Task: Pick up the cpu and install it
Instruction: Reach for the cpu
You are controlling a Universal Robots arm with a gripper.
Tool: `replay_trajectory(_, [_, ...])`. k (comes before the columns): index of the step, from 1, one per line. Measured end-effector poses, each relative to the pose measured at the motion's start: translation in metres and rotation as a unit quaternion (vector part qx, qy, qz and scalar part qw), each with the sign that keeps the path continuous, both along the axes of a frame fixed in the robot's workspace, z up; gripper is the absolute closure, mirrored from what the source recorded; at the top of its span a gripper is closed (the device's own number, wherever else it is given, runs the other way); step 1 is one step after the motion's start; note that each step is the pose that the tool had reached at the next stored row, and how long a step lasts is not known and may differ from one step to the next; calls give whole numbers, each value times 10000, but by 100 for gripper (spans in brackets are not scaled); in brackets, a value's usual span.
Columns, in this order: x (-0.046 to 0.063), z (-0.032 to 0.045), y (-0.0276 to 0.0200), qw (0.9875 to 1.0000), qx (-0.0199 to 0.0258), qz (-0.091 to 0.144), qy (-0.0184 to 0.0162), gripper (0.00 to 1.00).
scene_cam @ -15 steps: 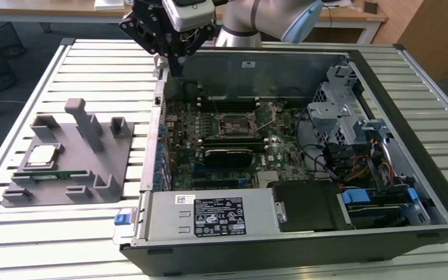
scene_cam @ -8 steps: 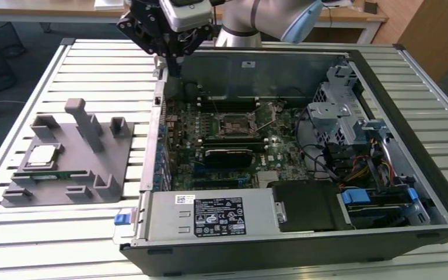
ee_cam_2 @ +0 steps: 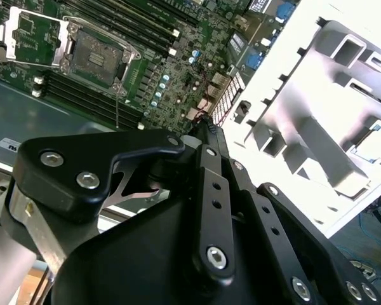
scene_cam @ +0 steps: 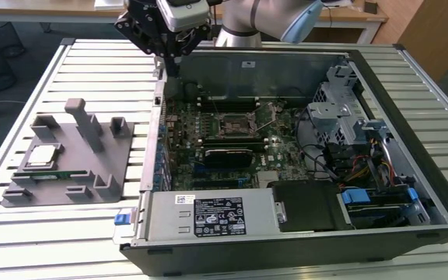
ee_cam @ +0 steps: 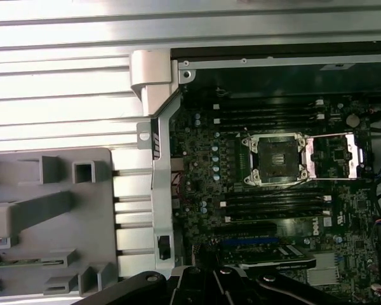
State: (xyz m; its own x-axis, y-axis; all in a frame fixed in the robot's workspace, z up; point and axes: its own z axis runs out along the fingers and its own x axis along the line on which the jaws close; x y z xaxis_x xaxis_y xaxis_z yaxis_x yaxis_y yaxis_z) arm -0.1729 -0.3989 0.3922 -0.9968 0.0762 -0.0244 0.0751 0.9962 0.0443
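The cpu, a small square chip with a silver top, lies flat on the grey holder tray at the exterior view's left, outside the computer case. My gripper hangs high over the case's back left corner, far from the cpu, fingers drawn together and holding nothing. In the second wrist view the gripper points down beside the case wall. On the motherboard, the black-framed socket stands open, its metal load plate flipped aside and its lever raised.
A green memory stick lies on the tray just in front of the cpu. Upright grey posts rise from the tray. The open case holds drive cages, cables and a power supply. All rests on a slatted metal table.
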Motion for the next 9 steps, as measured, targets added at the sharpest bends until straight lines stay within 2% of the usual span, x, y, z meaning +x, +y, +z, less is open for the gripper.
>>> replay_trajectory(9, [-29, -1, 0, 10000, 0, 0, 0, 89])
